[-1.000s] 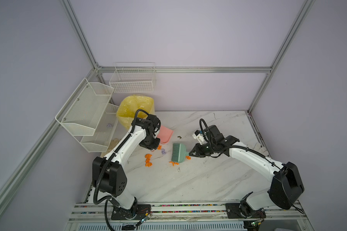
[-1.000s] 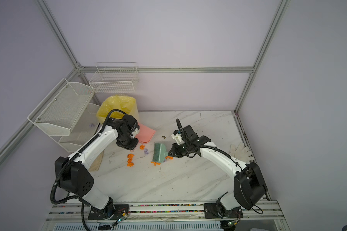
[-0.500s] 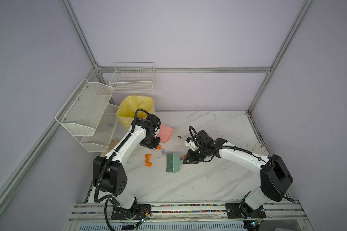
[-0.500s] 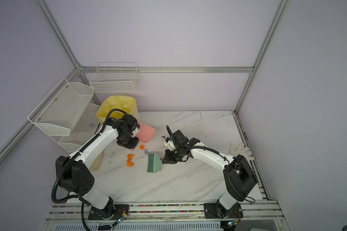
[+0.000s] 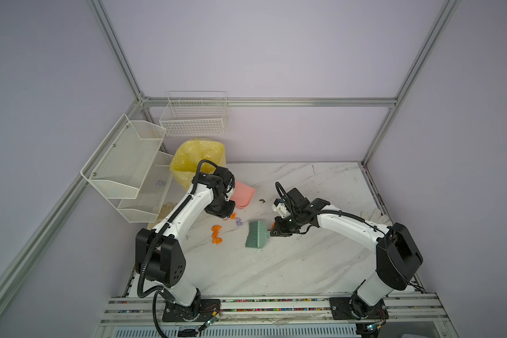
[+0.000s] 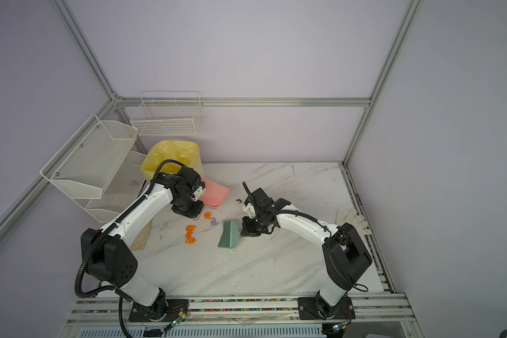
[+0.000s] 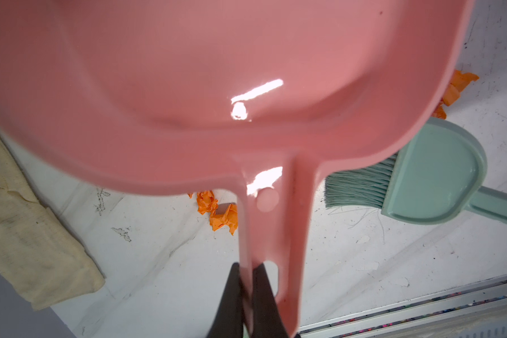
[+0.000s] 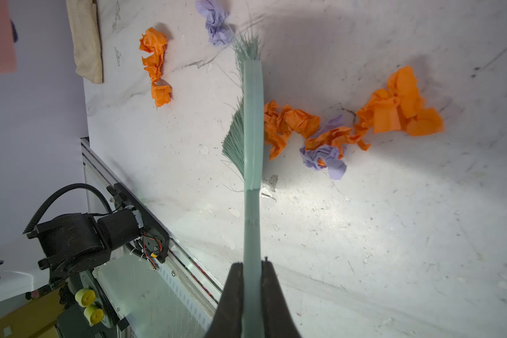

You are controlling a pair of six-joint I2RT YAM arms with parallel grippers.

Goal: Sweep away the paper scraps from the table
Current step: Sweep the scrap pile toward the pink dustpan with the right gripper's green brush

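While both arms reach in over the table [image 5: 305, 263], its white marbled top fills the lower middle of both top views. At the table's 11 o'clock corner stands a yellow bag [image 5: 198, 156]. From the table's middle, the pink dustpan [image 5: 244, 196] lies toward 11 o'clock, with its handle end under the left arm, toward 7 o'clock. In the left wrist view the left gripper [image 7: 248, 267] has its jaws pressed together on one rib of that handle. The pan looks tilted, handle end raised, though the top views are too small to be sure.

Near the middle, a shade toward 9 o'clock, is the green brush [image 5: 256, 238]. Its bristles are turned to 9 o'clock and its handle runs to 3 o'clock. There the right gripper [image 8: 251, 264] pinches the handle edge-on between its jaws. A beige glove [image 7: 27, 234] lies at the table's 9 o'clock edge.

The paper scraps [image 8: 155, 61] lie on the table in two groups. Three orange wads and a lilac one sit on the bristle side, between brush and dustpan. One of the orange wads is just beside the pan. A cluster of orange and lilac wads lies just beside the brush's back, on its 3 o'clock side.
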